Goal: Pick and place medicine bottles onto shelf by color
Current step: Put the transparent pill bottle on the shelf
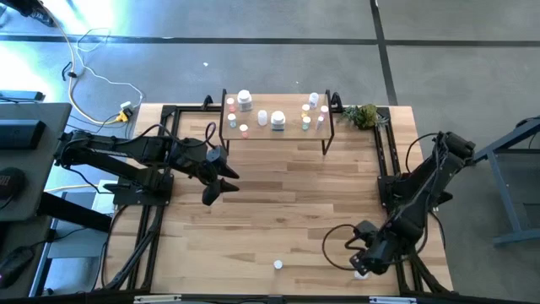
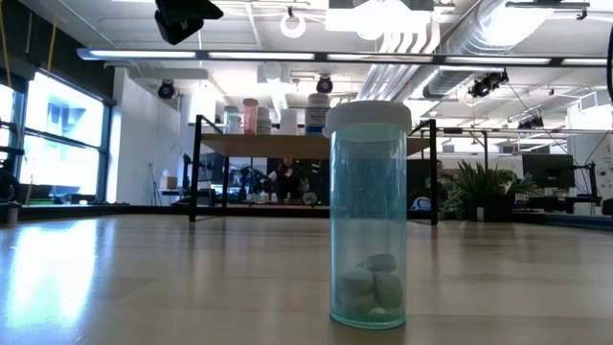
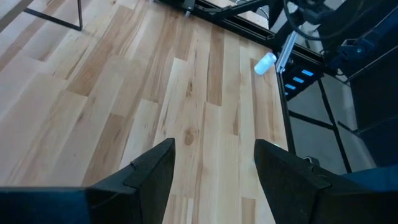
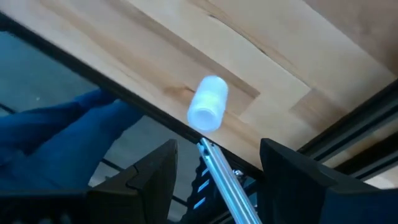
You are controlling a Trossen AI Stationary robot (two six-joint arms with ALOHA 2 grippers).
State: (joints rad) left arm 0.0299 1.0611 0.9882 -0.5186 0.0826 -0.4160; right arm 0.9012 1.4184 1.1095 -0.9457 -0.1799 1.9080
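Observation:
The shelf stands on thin black legs at the table's far edge, with several small bottles upright on its board. One clear teal bottle with a white cap stands upright near the near edge. A small white bottle lies on its side at the table's near right edge; it also shows in the left wrist view. My right gripper moves part open well above this lying bottle, touching nothing. My left gripper is part open, above the table's left middle.
A black metal frame runs along the table's left and right sides. A small green plant sits right of the shelf. Bare wood lies between the shelf and the near edge. The lying bottle rests right beside the table's edge.

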